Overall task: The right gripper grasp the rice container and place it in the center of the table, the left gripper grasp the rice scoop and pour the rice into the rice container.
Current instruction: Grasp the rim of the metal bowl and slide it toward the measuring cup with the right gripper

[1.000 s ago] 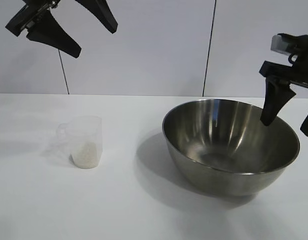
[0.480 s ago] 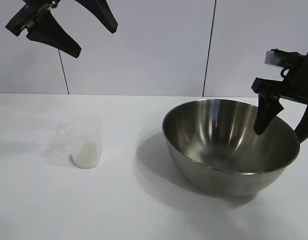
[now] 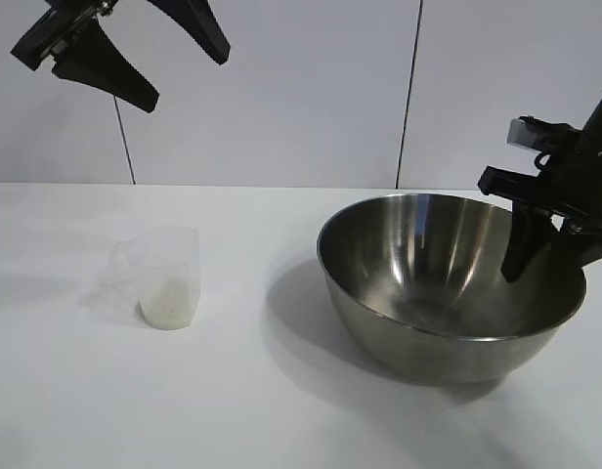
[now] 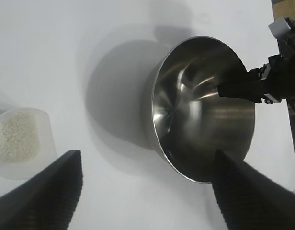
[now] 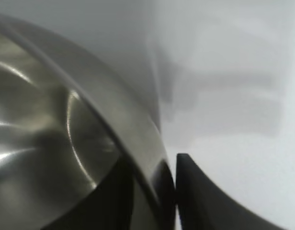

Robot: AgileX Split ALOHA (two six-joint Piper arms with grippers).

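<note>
The rice container (image 3: 448,283), a big shiny steel bowl, stands on the white table (image 3: 281,420) right of centre. My right gripper (image 3: 547,256) straddles its right rim, one finger inside and one outside, shut on the wall; the right wrist view shows the rice container (image 5: 51,134) pinched between the fingers of the right gripper (image 5: 157,162). The rice scoop (image 3: 166,274), a clear plastic cup, stands at the left with white rice (image 3: 167,301) in its bottom. My left gripper (image 3: 184,80) hangs open high above the scoop, holding nothing. The left wrist view shows the left gripper (image 4: 146,158), scoop (image 4: 20,143) and bowl (image 4: 200,105).
A white panelled wall (image 3: 301,88) closes the back of the table. Bare tabletop lies between the scoop and the bowl and along the front edge.
My right gripper has come down and inward onto the bowl's right rim, and its fingers have closed on the wall. The left arm, scoop and bowl have stayed put.
</note>
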